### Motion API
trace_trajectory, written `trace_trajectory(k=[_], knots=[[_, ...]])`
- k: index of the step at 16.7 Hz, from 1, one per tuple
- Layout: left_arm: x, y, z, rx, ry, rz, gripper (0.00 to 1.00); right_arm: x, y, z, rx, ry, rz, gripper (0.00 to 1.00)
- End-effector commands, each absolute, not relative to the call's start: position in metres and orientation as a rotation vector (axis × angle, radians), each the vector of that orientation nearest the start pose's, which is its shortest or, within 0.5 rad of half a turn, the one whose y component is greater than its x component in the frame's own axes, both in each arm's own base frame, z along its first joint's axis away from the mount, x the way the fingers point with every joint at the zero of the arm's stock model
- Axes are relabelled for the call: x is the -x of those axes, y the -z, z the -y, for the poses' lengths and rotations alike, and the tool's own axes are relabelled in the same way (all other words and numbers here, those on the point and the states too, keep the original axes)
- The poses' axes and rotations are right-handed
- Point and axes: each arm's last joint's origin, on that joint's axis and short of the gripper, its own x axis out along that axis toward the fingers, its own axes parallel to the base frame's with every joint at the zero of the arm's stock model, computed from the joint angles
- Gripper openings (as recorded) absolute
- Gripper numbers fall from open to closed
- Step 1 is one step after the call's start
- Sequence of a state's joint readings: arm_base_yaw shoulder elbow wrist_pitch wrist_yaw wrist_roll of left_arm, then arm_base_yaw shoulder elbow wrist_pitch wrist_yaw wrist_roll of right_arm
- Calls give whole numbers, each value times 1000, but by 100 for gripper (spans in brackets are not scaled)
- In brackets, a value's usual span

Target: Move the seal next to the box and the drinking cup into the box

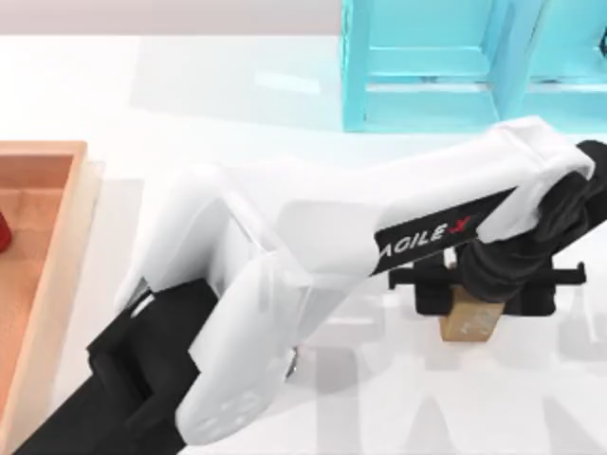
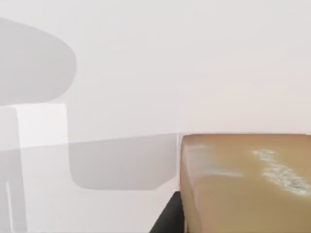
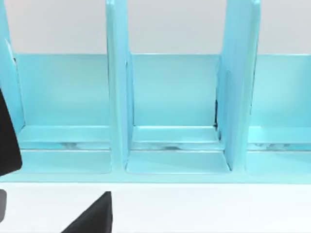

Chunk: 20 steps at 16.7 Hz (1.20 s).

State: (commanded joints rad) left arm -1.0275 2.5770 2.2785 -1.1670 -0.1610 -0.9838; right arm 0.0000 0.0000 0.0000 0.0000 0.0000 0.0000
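- Fingers of the left gripper [image 1: 471,301] sit closed on either side of the seal [image 1: 467,322], at the right of the bench [image 1: 379,398].
- Far left, the box [image 1: 59,256] holds something dark red at its edge.
- Seal step is in hand, I judge; next comes a long carry leftward, setting it just beside the box wall.
- Right gripper faces the turquoise shelf [image 3: 175,107]; its fingers' state I cannot tell.

Your left arm [image 1: 285,275] stretches across to the table's right side, its gripper [image 1: 471,301] (black fingers pointing down) clamped on the seal [image 1: 469,320].
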Motion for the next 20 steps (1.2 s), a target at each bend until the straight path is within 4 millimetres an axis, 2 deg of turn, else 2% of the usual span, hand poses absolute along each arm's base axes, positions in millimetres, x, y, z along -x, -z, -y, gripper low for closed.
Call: trace_trajectory(k=[5,7,9,12,14,17,20], knots=[[-273,-129,432,-22,19,-1372,0,-106,-160,1,0,0,0,100],[-274,-138,425,-31,22,-1375,0,-106,-160,1,0,0,0,100],[-276,-157,409,-35,23,-1377,0,-106,-160,1,0,0,0,100],[-277,-198,373,-21,27,-1369,0,-106,-160,1,0,0,0,100],[-276,-218,350,-18,25,-1367,0,-106,-160,1,0,0,0,100],[-275,-228,333,-21,18,-1372,0,-106,-160,1,0,0,0,100],[-275,-229,333,-21,18,-1372,0,-106,-160,1,0,0,0,100]])
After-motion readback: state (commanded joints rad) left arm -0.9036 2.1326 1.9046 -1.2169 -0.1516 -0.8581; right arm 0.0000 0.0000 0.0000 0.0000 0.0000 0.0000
